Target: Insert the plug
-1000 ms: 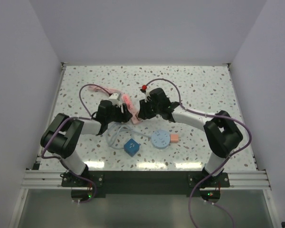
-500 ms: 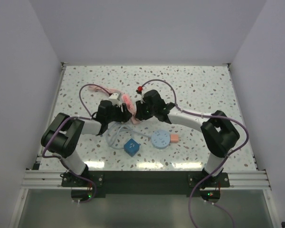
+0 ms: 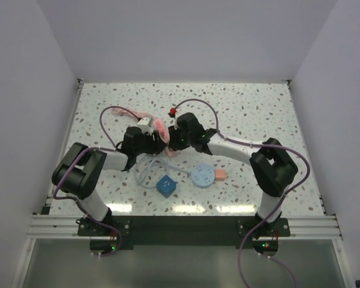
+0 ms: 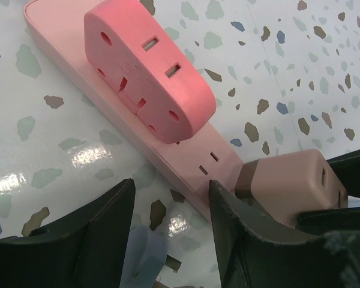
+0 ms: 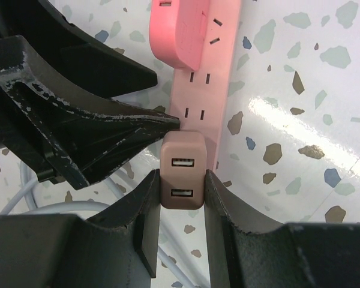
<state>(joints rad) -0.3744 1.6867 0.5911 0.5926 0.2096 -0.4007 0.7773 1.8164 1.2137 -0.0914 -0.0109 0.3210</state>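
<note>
R tool (image 5: 181,183): clenched on plug (image 5: 181,162), we've swung it left to near end of strip (image 5: 207,90) | L tool (image 4: 171,186): jaws narrowing astride strip, not gripping yet | next: we align prongs, push in

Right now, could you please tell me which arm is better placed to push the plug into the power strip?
Right. The right gripper clamps the plug, held just at the end of the pink power strip near free slots. The left gripper stands open beside the strip, holding nothing.
</note>
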